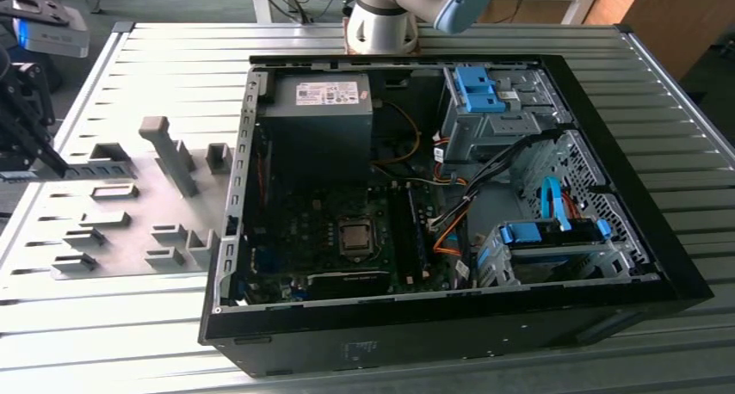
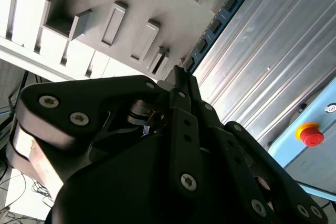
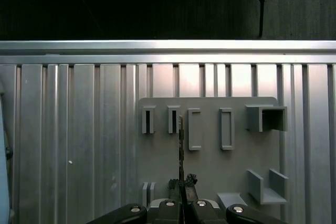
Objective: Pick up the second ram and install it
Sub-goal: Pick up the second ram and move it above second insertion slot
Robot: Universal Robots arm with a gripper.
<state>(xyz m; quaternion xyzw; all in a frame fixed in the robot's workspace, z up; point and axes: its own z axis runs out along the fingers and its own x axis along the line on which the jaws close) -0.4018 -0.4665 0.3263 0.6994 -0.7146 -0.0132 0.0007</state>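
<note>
1. Nearest the lens in the second wrist view: black gripper point(image 2: 181, 75), fingers pinched narrow on the second ram point(image 2: 212, 29), a blue board with dark chips running out past the fingertips.
2. Likewise in the first wrist view: gripper point(image 3: 182, 183) with the second ram point(image 3: 181, 140) edge-on, a thin line over the grey fixture plate point(image 3: 215, 174), seemingly held clear of its slots.
3. Writing: white label point(image 1: 325, 93) on the power supply point(image 1: 316, 136), print too small to read. Red emergency button point(image 2: 312, 135) on a light-blue box point(image 2: 315, 166) beside the table.
4. Around: ribbed aluminium table point(image 3: 79, 140) under the plate. Open computer case point(image 1: 460, 335) just beside the fixture plate point(image 1: 126, 239), on the exterior view's right of it. Motherboard point(image 1: 322, 230) on the case floor, light-blue drive clips point(image 1: 477, 89) at the bays. Robot base point(image 1: 385, 24) behind the case.
5. In the way: loose orange and black cables point(image 1: 448, 226) draped just beside the motherboard, between it and the drive bays.
</note>
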